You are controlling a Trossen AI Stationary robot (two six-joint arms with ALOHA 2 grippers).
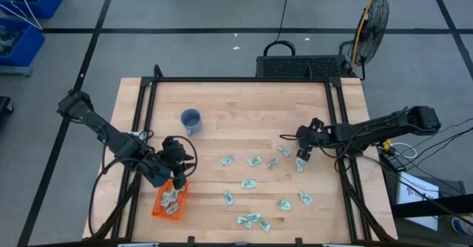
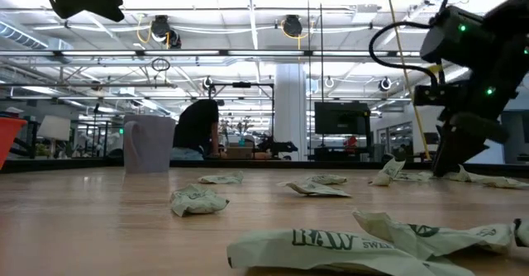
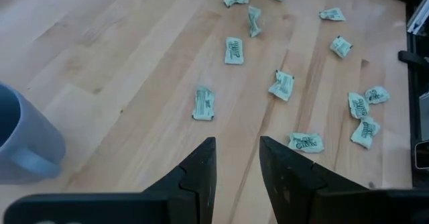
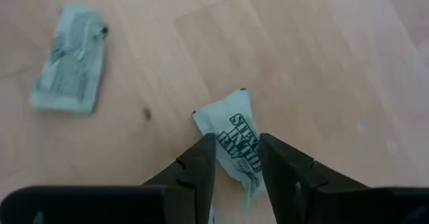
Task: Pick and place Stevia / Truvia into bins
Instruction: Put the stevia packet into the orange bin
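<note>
Several pale green and white Stevia sachets (image 1: 249, 183) lie flat and scattered on the wooden table's right half. The orange mesh bin (image 1: 170, 201) stands near the front left with a few sachets in it. My left gripper (image 1: 177, 171) hovers open and empty over the bin's far end; its wrist view shows a clear gap between the fingers (image 3: 238, 163). My right gripper (image 1: 302, 155) is open and low over one sachet (image 4: 236, 140) lying flat at the right. Its fingers stand on either side of that sachet's near end, pointing steeply down.
A blue-grey cup (image 1: 191, 120) stands upright at the table's far left. Black frame rails (image 1: 336, 121) run along the table's left and right sides. Bare wood lies between the cup and the sachets. A person shows far off in the room (image 2: 197, 129).
</note>
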